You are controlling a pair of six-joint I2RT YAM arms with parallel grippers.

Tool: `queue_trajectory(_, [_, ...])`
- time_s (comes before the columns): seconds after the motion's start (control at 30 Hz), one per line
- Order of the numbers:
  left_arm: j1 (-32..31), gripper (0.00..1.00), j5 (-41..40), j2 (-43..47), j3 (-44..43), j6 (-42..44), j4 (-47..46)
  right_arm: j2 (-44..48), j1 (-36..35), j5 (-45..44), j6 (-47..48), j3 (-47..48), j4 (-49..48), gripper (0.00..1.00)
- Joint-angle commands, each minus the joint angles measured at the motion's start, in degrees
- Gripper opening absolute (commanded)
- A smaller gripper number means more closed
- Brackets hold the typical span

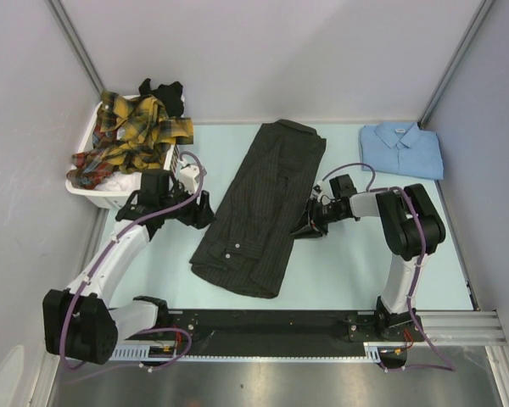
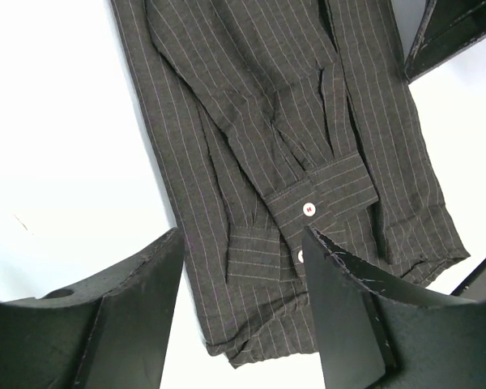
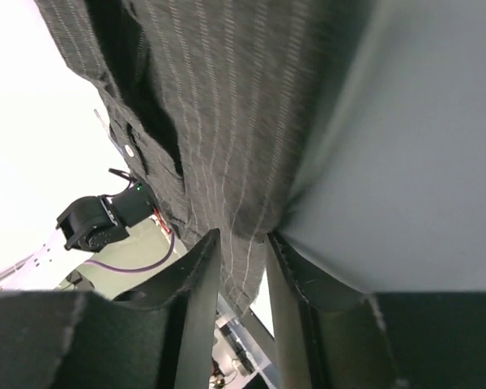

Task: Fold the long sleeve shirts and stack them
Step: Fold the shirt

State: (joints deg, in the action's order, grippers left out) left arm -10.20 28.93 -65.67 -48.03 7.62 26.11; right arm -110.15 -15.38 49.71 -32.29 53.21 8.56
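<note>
A charcoal pinstripe long sleeve shirt (image 1: 259, 208) lies lengthwise mid-table, its sides and sleeves folded in. In the left wrist view the shirt (image 2: 292, 121) shows a buttoned cuff (image 2: 320, 198) on top. My left gripper (image 1: 205, 208) hovers at the shirt's left edge, and the left gripper (image 2: 241, 239) stands open with nothing between its fingers. My right gripper (image 1: 304, 227) is low at the right edge. The right gripper (image 3: 243, 237) is still part open at a fold of the shirt (image 3: 219, 121). A light blue shirt (image 1: 401, 148) lies folded at the back right.
A white laundry basket (image 1: 86, 188) stands at the back left, with yellow-red plaid shirts (image 1: 131, 131) and a dark garment (image 1: 163, 91) piled in it. Grey walls close in the table on three sides. The pale table surface (image 1: 348, 263) shows round the shirt.
</note>
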Motion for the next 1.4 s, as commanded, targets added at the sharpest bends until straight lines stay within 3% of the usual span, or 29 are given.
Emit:
queue_trajectory(0.0, [0.44, 0.65, 0.52, 2.82, 1.62, 0.12, -1.67, -3.14, -2.11, -10.51, 0.39, 0.05, -1.44, 0.34])
queue_trajectory(0.1, [0.44, 0.65, -0.01, 3.53, 1.89, 0.55, -0.97, -4.02, -2.11, -12.0, 1.96, 0.84, 1.01, 0.14])
queue_trajectory(0.13, [0.44, 0.65, -0.1, 3.79, 1.89, 0.73, -0.54, -4.02, -1.94, -12.44, 2.93, 1.54, 2.15, 0.0])
queue_trajectory(0.37, [-0.78, 0.66, 2.62, 4.94, 2.33, 9.33, 3.24, 0.54, 3.32, -20.61, 17.07, 5.32, 19.99, 0.0])
queue_trajectory(0.5, [-5.96, 0.74, -0.87, 7.3, 3.38, 16.89, 5.44, -0.68, 10.78, -26.23, 24.9, 10.76, 30.36, 0.0])
queue_trajectory(0.53, [-8.67, 0.84, -1.67, 8.79, 4.34, 20.04, 5.18, -1.03, 11.76, -26.86, 28.48, 12.69, 31.42, 0.0])
queue_trajectory(0.57, [-10.01, 0.87, -2.64, 9.67, 4.78, 21.72, 5.09, -1.64, 12.29, -27.38, 30.34, 13.75, 33.09, 0.0])
queue_trajectory(0.6, [-12.19, 0.98, -4.04, 10.38, 5.14, 23.22, 4.48, -1.82, 12.82, -27.74, 31.67, 14.72, 33.89, 0.0])
queue_trajectory(0.67, [-13.18, 0.99, -4.23, 11.96, 6.02, 25.95, 3.17, -1.82, 12.74, -25.64, 34.66, 16.04, 36.17, 0.09])
queue_trajectory(0.8, [-13.18, 0.99, 2.43, 13.99, 5.41, 30.07, -0.44, 4.74, 12.48, -20.98, 37.82, 15.78, 36.88, 0.54])
queue_trajectory(0.83, [-13.18, 1.0, 5.76, 14.42, 4.62, 30.78, -1.05, 6.33, 12.91, -20.1, 38.79, 15.87, 37.06, 0.59])
queue_trajectory(0.97, [-13.18, 0.99, 10.87, 13.47, 1.72, 28.07, -4.31, 15.56, 14.4, -17.9, 46.86, 17.89, 36.1, 0.7])
queue_trajectory(1.07, [-14.41, 0.99, 14.31, 8.12, -3.64, 34.28, 4.16, 23.73, 14.94, -15.45, 56.96, 17.54, 31.98, 0.86])
queue_trajectory(1.17, [-20.55, 0.99, 10.02, 5.11, -3.66, 39.65, 6.15, 30.85, 14.94, -7.56, 68.91, 13.51, 27.42, 0.98])
queue_trajectory(1.23, [-24.86, 0.99, 9.48, 5.99, 0.89, 44.92, 4.84, 33.32, 14.94, -4.38, 76.04, 9.57, 25.81, 1.0])
queue_trajectory(1.3, [-30.72, 0.99, 5.64, 6.43, 4.42, 47.04, 0.71, 35.61, 12.76, 1.07, 83.58, 9.19, 30.87, 1.0])
queue_trajectory(1.33, [-32.5, 0.99, 4.83, 6.17, 7.13, 47.4, -0.61, 35.7, 11.7, 1.96, 97.02, 10.24, 41.87, 1.0])
queue_trajectory(1.37, [-34.26, 0.99, 3.87, 5.91, 8.38, 47.32, -3.93, 35.62, 10.29, 0.75, 103.94, 10.07, 47.98, 1.0])
